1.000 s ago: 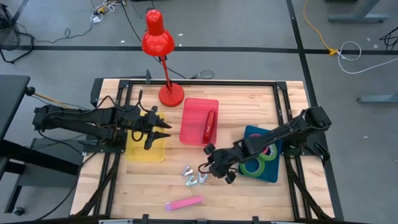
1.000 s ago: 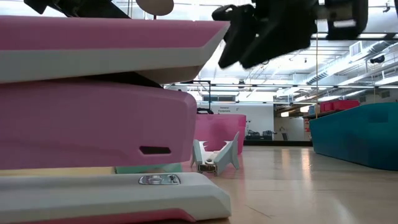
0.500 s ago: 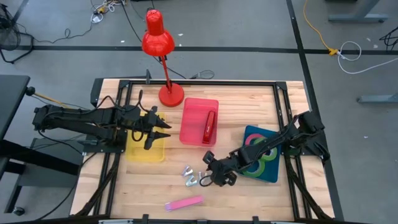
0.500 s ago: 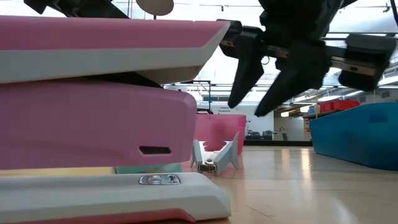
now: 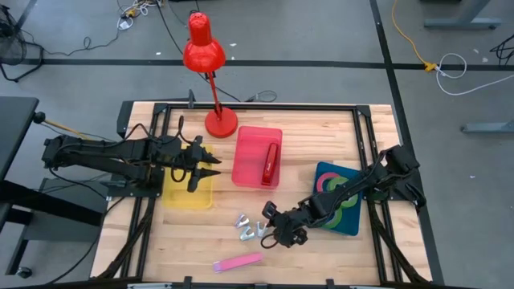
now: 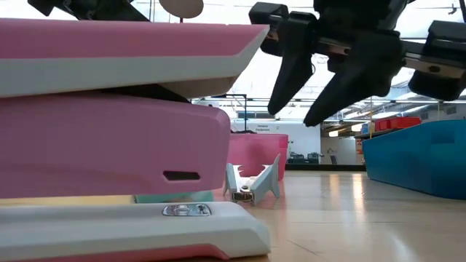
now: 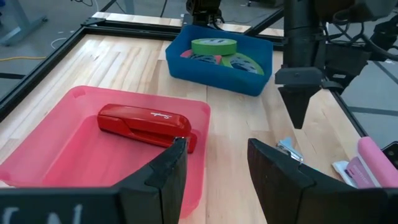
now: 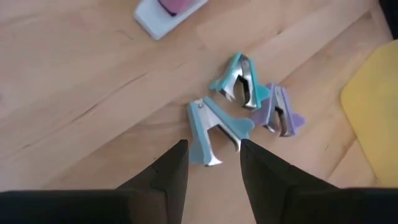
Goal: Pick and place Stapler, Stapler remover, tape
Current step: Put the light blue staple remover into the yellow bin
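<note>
Two arms on this one, so left to right. Left gripper [image 5: 207,167] hangs over the yellow tray [image 5: 188,193] near the table's left edge, fingers spread with nothing between them, just waiting.

Next is the pink tray [image 5: 255,149] toward the middle of the far edge, with the red stapler [image 5: 271,163] already inside. A pink stapler [image 5: 238,262] lies loose on the wood by the near edge.

Then the action: three staple removers [image 5: 250,229] are clustered on bare wood near the table's middle, and the right gripper [image 5: 275,228] hovers just over them, fingers parted, still above one blue remover [image 8: 214,130] and not pinching yet.

By the right edge, the blue bin [image 5: 346,224] holds the tape rolls [image 7: 214,46].

Looks like the remover pick is in hand. Next I'd guess it drops, closes on that blue one, then carries it to a tray.
</note>
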